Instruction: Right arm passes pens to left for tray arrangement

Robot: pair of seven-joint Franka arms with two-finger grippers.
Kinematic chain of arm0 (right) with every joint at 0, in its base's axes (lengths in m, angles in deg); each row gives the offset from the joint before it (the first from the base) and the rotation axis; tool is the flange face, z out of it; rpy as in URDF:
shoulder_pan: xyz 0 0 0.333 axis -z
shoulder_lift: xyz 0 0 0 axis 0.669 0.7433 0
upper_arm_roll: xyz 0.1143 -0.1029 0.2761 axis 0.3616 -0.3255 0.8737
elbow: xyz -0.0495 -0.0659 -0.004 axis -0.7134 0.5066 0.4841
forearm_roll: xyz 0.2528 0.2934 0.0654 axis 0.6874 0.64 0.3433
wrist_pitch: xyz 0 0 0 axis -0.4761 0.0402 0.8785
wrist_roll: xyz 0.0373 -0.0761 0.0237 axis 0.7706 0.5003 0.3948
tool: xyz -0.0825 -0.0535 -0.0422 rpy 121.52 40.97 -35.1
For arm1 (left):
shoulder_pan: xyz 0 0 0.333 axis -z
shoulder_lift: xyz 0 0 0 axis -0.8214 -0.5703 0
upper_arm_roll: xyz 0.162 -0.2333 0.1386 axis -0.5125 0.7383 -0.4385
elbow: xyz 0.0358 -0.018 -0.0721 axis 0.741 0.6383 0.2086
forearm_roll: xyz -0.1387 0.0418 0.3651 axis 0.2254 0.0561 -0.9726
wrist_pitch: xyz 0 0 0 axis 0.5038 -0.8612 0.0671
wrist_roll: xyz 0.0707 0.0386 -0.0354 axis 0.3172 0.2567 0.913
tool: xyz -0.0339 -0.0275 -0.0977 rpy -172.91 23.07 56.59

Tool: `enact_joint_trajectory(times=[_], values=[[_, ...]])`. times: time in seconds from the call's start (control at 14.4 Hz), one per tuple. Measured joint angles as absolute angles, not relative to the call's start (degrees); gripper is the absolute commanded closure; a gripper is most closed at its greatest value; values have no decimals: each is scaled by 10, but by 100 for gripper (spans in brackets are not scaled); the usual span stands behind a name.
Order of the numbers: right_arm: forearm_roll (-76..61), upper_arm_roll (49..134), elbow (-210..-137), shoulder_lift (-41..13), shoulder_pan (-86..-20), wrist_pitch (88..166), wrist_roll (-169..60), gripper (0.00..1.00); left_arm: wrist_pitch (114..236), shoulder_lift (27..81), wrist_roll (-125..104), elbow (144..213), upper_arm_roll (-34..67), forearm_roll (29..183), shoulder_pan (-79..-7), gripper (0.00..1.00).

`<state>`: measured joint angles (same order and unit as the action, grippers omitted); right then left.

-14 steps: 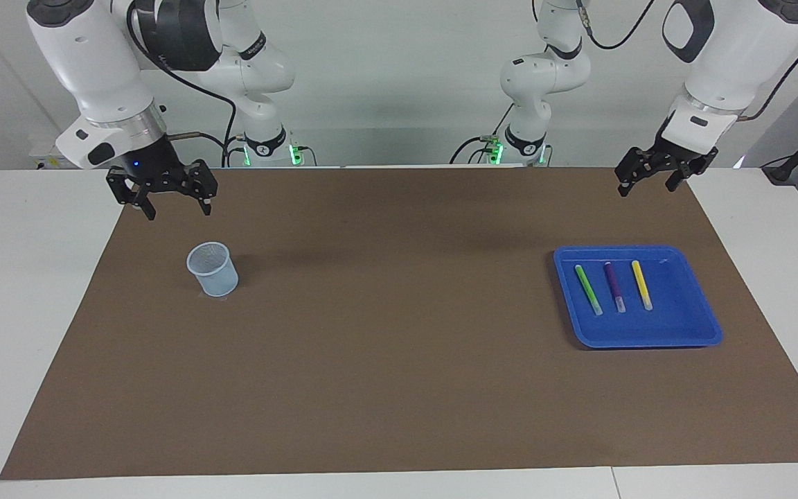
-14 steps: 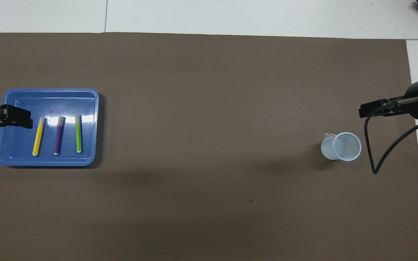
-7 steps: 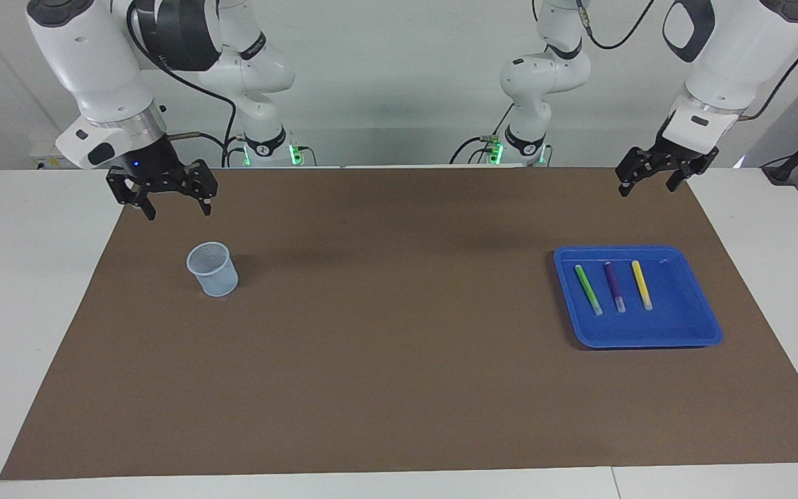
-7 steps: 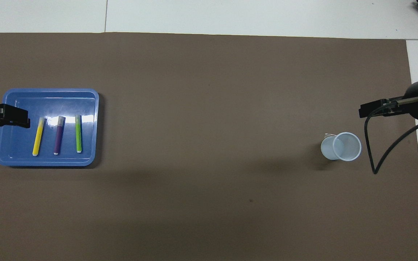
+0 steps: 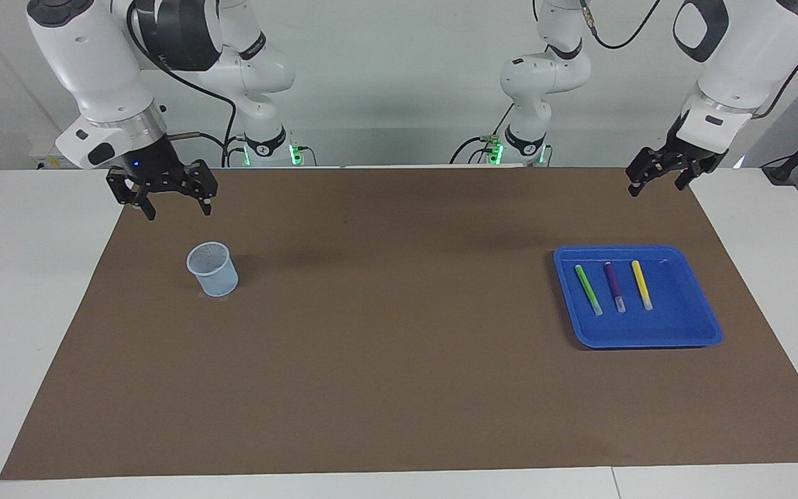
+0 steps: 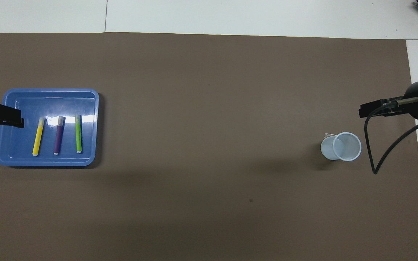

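Facing view, left to right: the right gripper (image 5: 172, 201) hangs with fingers spread and empty above the mat, near the pale mesh cup (image 5: 213, 269), which looks empty. Toward the left arm's end, the blue tray (image 5: 683, 333) holds the green pen (image 5: 587, 289), purple pen (image 5: 614, 285) and yellow pen (image 5: 641, 284) side by side. The left gripper (image 5: 661, 173) hangs raised above the mat's edge, open, holding nothing. The arrangement looks finished; nothing seems left.
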<state>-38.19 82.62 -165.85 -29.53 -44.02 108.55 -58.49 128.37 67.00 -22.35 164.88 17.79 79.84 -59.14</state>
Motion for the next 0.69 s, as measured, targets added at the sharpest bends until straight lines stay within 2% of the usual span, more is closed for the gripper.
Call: enact_joint_trajectory(times=[0.69], values=[[-382, 826, -1659, -295, -440, 1086, -585, 0, 1296, 670, -249, 1648, 172, 798, -584, 0]])
